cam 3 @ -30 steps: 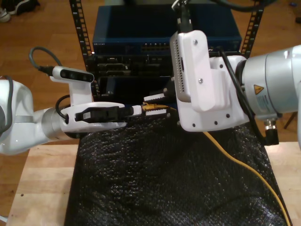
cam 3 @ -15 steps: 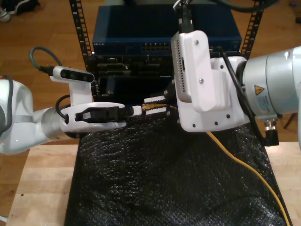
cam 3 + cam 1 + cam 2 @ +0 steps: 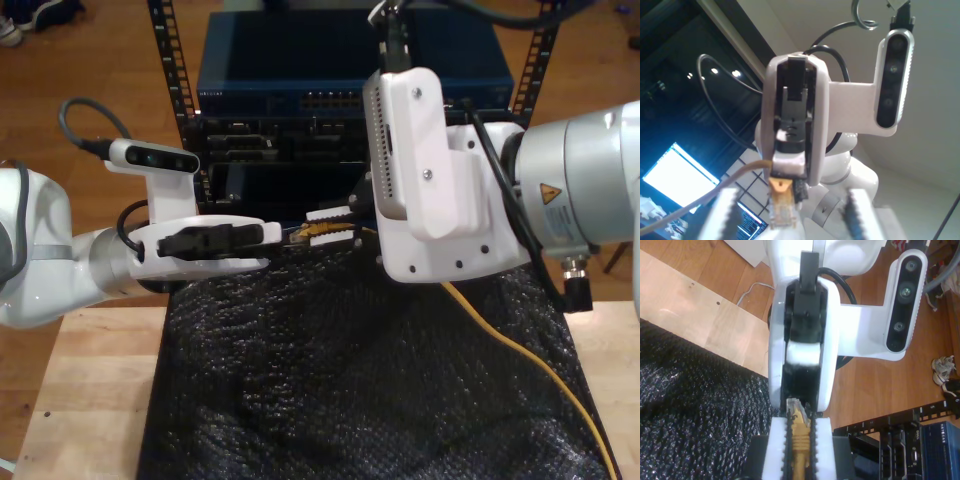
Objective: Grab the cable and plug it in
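While my second gripper keeps pinching the cable, my first gripper has spread around the plug mid-frame, awaiting handover

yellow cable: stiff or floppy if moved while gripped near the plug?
Likely floppy: the cable trails in a loose curve across the black mat, so slack will probably drag. The short end by the plug, pinched in my second claw, looks stiffer. The clear plug is probably fragile.

lab with server rack
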You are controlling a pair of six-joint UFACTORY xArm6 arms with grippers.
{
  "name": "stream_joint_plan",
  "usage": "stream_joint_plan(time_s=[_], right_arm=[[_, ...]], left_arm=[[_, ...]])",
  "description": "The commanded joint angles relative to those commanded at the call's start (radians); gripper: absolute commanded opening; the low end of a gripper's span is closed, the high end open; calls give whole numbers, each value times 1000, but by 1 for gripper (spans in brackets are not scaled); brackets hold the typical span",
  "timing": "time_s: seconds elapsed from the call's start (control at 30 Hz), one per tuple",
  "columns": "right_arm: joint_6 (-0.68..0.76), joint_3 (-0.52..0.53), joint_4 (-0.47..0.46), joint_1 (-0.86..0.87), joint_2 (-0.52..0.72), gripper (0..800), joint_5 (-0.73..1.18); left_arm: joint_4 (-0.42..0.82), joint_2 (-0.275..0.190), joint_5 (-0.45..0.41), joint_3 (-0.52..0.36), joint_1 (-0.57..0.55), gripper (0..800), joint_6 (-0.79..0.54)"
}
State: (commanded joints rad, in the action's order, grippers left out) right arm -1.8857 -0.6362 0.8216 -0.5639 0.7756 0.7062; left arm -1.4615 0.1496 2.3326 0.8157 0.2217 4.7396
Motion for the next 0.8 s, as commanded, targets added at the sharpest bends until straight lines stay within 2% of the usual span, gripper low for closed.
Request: stream_joint_plan(time_s=[0.1,0.23,0.43,0.63,0.8], right_arm=[[2,-3,2,2,-3,1,0],[21,-11,12,9,-6,0,0],[44,-32,21,83,-12,0,0],[44,-52,26,170,-43,0,8],[44,-54,20,199,-83,0,14]], left_arm=[[0,0,-21,3,0,614,2],[0,-6,-61,6,3,721,3],[2,-17,-118,29,6,729,3],[9,-52,-190,48,9,784,3],[41,-91,-273,81,14,789,2]])
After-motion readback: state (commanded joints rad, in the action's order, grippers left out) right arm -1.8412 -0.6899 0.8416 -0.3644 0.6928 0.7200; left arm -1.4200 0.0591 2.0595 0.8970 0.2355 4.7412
